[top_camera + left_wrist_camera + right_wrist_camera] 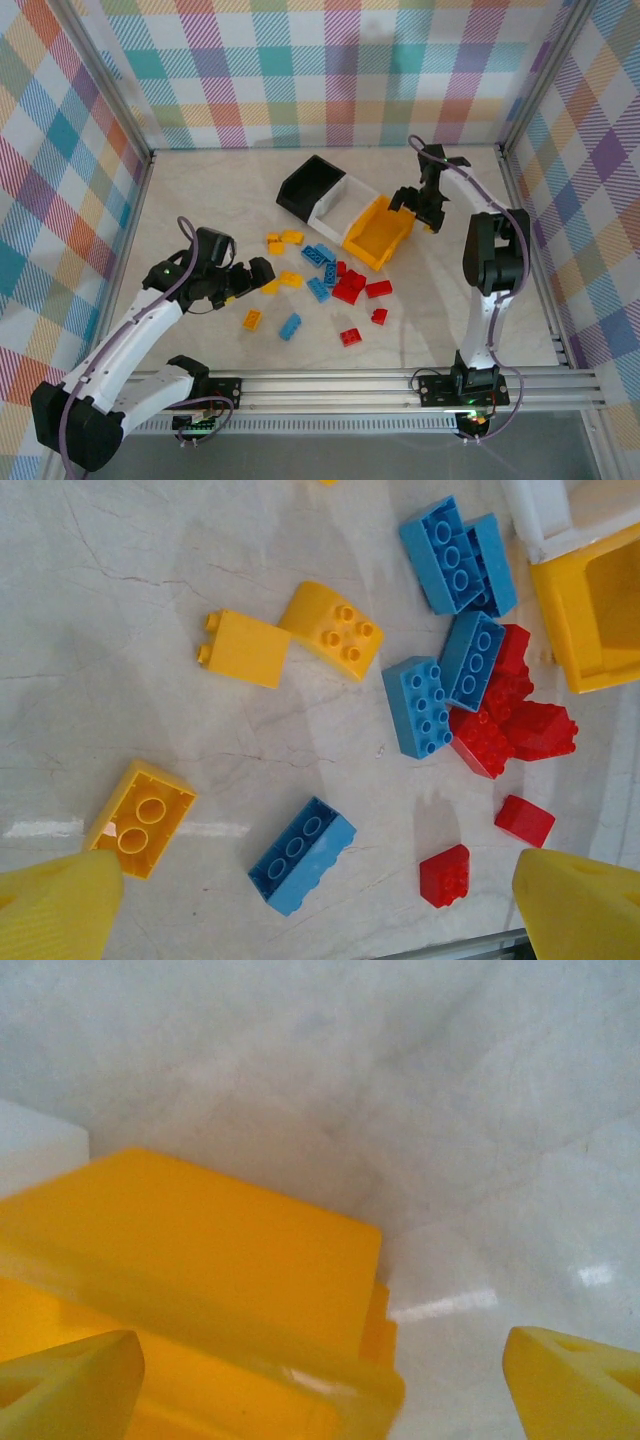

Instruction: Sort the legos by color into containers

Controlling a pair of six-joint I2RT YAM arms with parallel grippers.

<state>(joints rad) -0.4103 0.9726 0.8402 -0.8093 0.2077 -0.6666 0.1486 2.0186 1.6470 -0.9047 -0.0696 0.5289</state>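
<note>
Nothing looks sorted yet: all the legos lie loose on the table; the yellow bin and white bin seem empty. My left gripper hangs spread over them, my right gripper spread, empty, at the yellow rim. The black bin is too dark inside to read (something could hide there).

no readable text, labels or numbers

The legos were glossy moulded plastic; the yellow bin looked smooth, slightly translucent plastic; the table was polished, marble-veined and reflective.
</note>
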